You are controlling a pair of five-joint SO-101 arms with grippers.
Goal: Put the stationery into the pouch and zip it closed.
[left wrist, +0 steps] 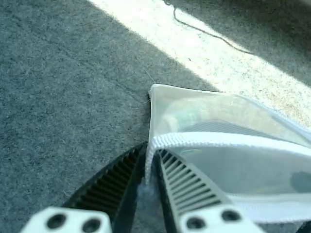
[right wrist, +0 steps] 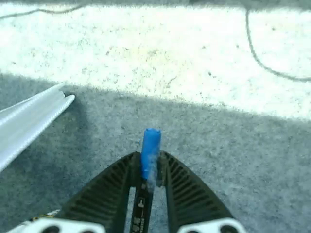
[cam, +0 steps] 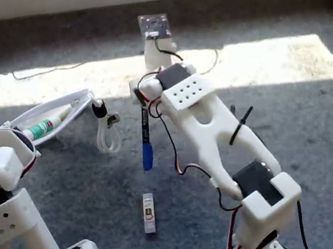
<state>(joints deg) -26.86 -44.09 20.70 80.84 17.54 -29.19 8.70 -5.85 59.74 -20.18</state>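
Observation:
A clear pouch with a white zipper edge lies open at the left, and a green-labelled tube rests inside it. My left gripper is shut on the pouch's zipper edge at its near end, the fingertips pinching the white tape. In the middle of the carpet my right gripper is shut on a black pen with a blue cap. The cap sticks out past the fingertips. The pouch's end lies off to one side of the pen.
A white cord with a black plug lies between the pouch and the pen. A small white stick-shaped item lies nearer the arm bases. Thin cables cross the sunlit carpet at the back.

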